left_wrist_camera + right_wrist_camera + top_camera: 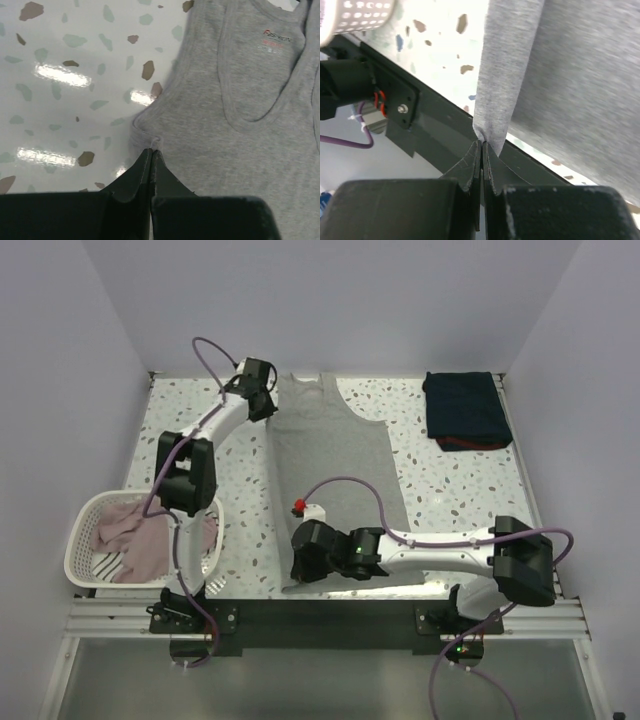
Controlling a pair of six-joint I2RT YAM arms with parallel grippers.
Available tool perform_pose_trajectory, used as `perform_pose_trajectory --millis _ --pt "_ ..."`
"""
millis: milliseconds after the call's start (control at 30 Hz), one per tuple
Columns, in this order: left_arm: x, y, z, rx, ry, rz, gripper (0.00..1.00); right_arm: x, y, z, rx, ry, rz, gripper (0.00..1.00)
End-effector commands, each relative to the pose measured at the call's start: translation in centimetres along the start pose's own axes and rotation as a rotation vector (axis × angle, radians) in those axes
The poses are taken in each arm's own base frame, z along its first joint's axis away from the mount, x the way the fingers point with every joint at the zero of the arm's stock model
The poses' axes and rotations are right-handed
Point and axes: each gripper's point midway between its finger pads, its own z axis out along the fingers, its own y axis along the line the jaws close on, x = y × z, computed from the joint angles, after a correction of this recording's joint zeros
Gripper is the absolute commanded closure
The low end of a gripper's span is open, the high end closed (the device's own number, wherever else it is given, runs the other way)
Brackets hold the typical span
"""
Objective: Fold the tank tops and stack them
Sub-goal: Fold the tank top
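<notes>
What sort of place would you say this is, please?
Most likely a robotics lab test cell, not a home: plain white walls box in a speckled tabletop, the left arm and right arm are mounted on a metal rail, and a grey tank top lies spread near a white basket.

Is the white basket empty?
No, pale pinkish tops lie bunched up inside the white basket.
</notes>
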Motion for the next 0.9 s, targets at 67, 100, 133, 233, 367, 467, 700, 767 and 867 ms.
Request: perform_pose_trajectory --millis 67,100,133,233,367,467,700,767,867 --pt "0.3 -3.6 -0.1 0.032 -0.021 -0.004 1.0 -0.8 -1.3 -1.2 -0.004 -0.091 0.079 1.0" --pt "0.6 -4.0 -0.1 0.035 -0.017 -0.003 1.0 -0.7 -1.6 -1.3 0.0 -0.096 0.095 1.0" --pt "0.9 -4.3 0.2 0.038 -0.014 0.0 1.0 -0.2 -2.6 -1.2 0.019 -0.094 0.098 1.0" --pt "1.9 -5.6 0.4 0.055 -0.003 0.004 1.0 0.1 -3.9 -1.7 0.037 -0.115 0.126 1.0" --pt "3.0 -6.9 0.5 0.068 0.002 0.012 1.0 0.1 -5.2 -2.1 0.056 -0.146 0.152 1.0" --pt "3.1 -7.7 0.3 0.082 -0.002 0.013 1.0 0.5 -6.0 -2.1 0.069 -0.151 0.167 1.0" --pt "3.2 -9.1 -0.2 0.104 -0.013 0.013 1.0 1.3 -7.0 -1.9 0.076 -0.148 0.188 1.0" --pt "3.3 -9.4 -0.2 0.11 -0.012 0.013 1.0 1.3 -7.1 -1.9 0.079 -0.15 0.195 1.0" --pt "3.4 -9.6 -0.2 0.117 -0.009 0.011 1.0 1.7 -7.3 -1.8 0.082 -0.148 0.192 1.0"
